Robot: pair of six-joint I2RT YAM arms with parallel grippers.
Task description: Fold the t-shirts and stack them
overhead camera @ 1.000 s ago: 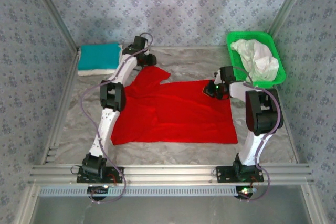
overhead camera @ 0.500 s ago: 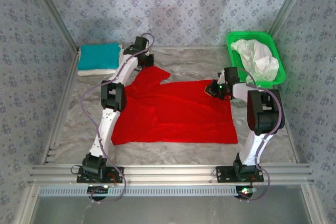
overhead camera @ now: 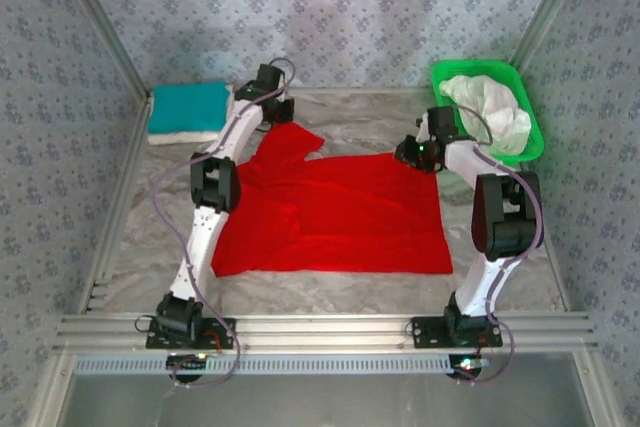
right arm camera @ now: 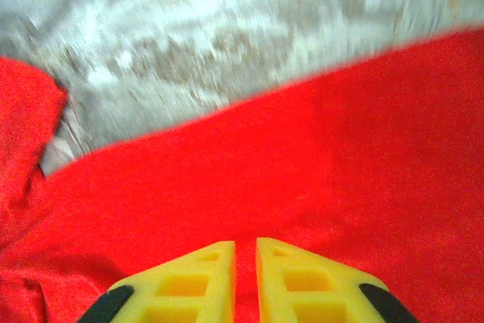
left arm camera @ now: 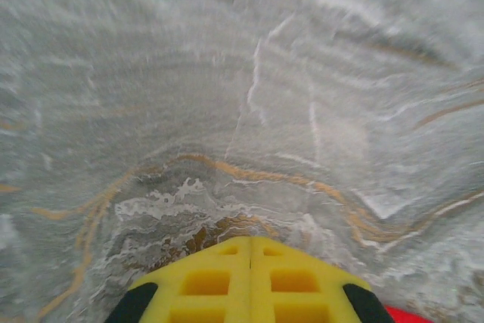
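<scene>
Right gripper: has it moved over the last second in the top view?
Yes. The right gripper has shifted away from the arm bases, toward the green basket, and now sits at the far right corner of the red t-shirt.

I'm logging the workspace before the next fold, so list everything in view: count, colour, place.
red t-shirt: one, red, spread flat mid-table
teal t-shirt: one, teal, folded on a white layer, far left corner
white t-shirts: number unclear, white, crumpled in the basket
basket: one, green, far right corner
table: one, grey marbled
arms: two, white and black, bases at near edge
left fingers: yellow, shut, at the edge of the red t-shirt
right fingers: yellow, slightly parted, over the red t-shirt
</scene>
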